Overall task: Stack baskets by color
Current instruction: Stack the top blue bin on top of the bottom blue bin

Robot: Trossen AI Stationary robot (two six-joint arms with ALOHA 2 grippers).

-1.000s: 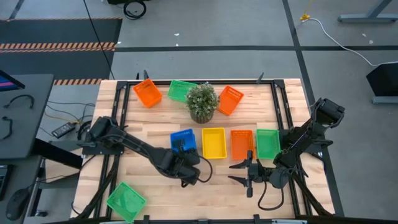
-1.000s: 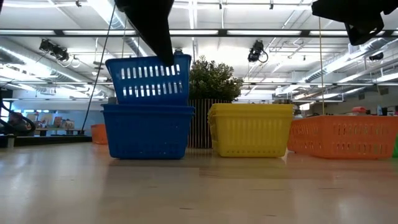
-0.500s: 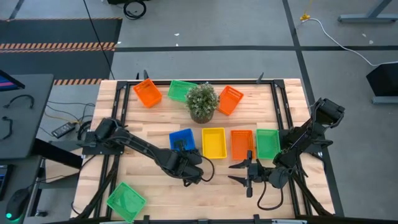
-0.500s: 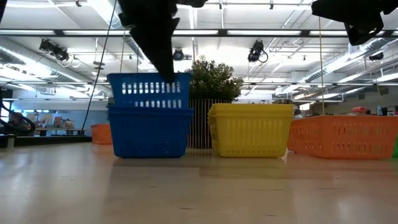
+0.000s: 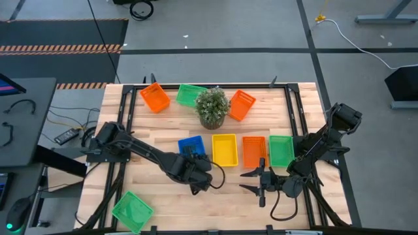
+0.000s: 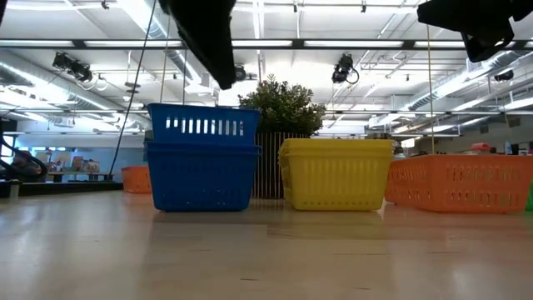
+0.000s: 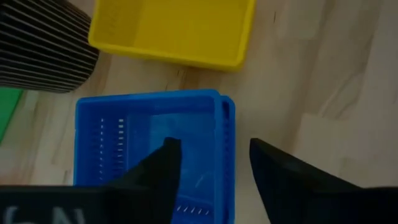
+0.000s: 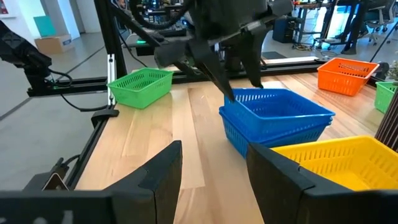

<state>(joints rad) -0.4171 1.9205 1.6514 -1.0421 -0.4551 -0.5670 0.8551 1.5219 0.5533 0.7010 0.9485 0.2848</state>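
**Blue pair nested, left gripper clear above it**

High view entry: I see the left gripper point(image 5: 194, 171) over the near edge of the blue baskets point(image 5: 191, 147), which sit at the left end of the centre row beside the yellow basket point(image 5: 225, 149), the orange basket point(image 5: 254, 150) and a green basket point(image 5: 281, 149).

Low view shows one blue basket seated inside another point(image 6: 202, 167), upper rim level, with the dark fingers point(image 6: 218, 50) hanging above it and touching nothing. In the left wrist view the fingers point(image 7: 160, 171) stand wide apart over the blue basket point(image 7: 152, 134); nothing is between them.

Step in hand, as I judge it: release and retreat. To do it well I would lift straight up before swinging away, so no fingertip catches the perforated rim and drags the stack out of line with the row.

The right gripper point(image 5: 260, 181) waits near the table's front edge, fingers spread, empty.

Surroundings: a potted plant point(image 5: 212, 106) stands just behind the row. Loose baskets left to sort: an orange one point(image 5: 155, 96), a green one point(image 5: 191, 94) and a tilted orange one point(image 5: 241, 104) at the back, and a green one point(image 5: 132, 210) at the front left corner. Reaching the back ones means passing the plant; I rate its foliage the main obstruction.
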